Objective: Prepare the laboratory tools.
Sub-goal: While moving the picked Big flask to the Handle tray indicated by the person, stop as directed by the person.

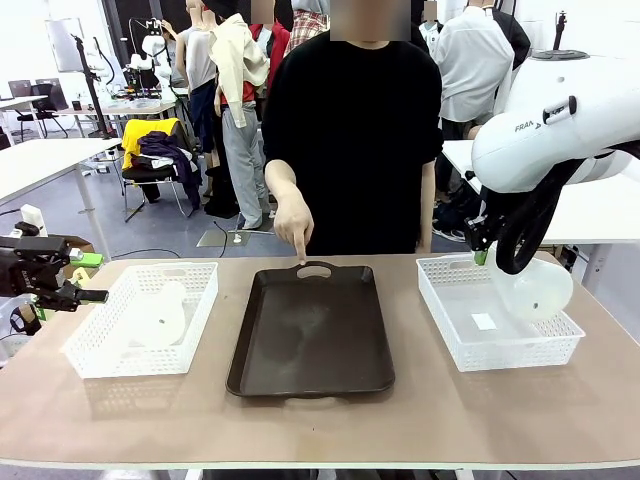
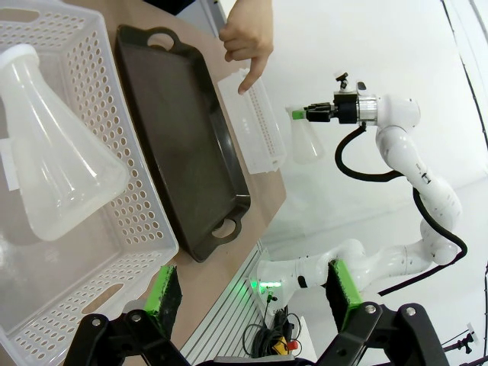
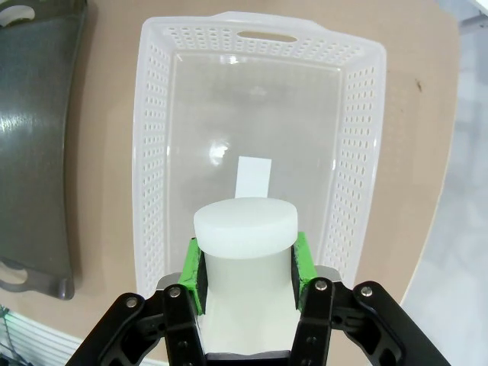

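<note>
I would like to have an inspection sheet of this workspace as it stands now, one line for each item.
Surface: tan table carrying a dark tray in the middle and a white basket on each side.
Job's things: lying flask on its side in the left basket; held flask above the right basket.
Clutter: white slip on the right basket's floor.
Tools: left tool open, holding nothing, beside the left basket; right tool shut on the held flask's neck.
Cables: black hose looped at the right arm's wrist.
Surroundings: person's hand points a finger down at the tray's far handle; people and tables behind.
</note>
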Controlling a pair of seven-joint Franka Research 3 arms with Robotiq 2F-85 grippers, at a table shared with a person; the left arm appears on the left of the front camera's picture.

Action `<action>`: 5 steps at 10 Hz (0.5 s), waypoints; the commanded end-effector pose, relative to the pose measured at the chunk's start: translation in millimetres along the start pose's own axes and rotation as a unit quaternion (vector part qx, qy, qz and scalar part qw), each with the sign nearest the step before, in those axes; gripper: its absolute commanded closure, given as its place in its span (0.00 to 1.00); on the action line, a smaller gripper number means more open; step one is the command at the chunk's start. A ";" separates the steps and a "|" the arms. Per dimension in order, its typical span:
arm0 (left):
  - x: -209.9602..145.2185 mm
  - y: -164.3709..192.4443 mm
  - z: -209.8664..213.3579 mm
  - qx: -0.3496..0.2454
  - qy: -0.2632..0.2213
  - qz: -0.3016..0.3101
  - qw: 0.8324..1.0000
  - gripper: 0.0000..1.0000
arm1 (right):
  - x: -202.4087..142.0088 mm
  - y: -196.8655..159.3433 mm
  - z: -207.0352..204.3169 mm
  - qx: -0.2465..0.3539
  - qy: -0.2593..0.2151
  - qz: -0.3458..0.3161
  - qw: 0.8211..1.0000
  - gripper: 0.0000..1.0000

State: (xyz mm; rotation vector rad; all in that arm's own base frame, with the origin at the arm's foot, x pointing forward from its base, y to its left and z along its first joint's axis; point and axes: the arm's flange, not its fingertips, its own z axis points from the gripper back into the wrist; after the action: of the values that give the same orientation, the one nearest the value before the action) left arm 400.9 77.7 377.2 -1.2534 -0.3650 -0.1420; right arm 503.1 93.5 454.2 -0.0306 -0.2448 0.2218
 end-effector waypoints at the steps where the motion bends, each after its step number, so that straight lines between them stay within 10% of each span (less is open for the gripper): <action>1: 0.1 -1.9 1.5 -0.006 -0.002 -0.005 1.000 0.00 | 1.5 -0.8 0.0 0.001 -0.001 0.008 1.000 1.00; 5: 0.1 -1.9 1.5 -0.006 -0.002 -0.005 1.000 0.00 | 5.8 21.8 16.0 0.003 -0.008 -0.016 1.000 1.00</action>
State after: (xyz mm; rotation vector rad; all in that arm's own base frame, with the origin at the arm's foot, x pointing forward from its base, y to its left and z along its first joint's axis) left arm 400.9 77.6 377.2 -1.2534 -0.3650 -0.1421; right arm 502.4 104.7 460.7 -0.0239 -0.2576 0.2217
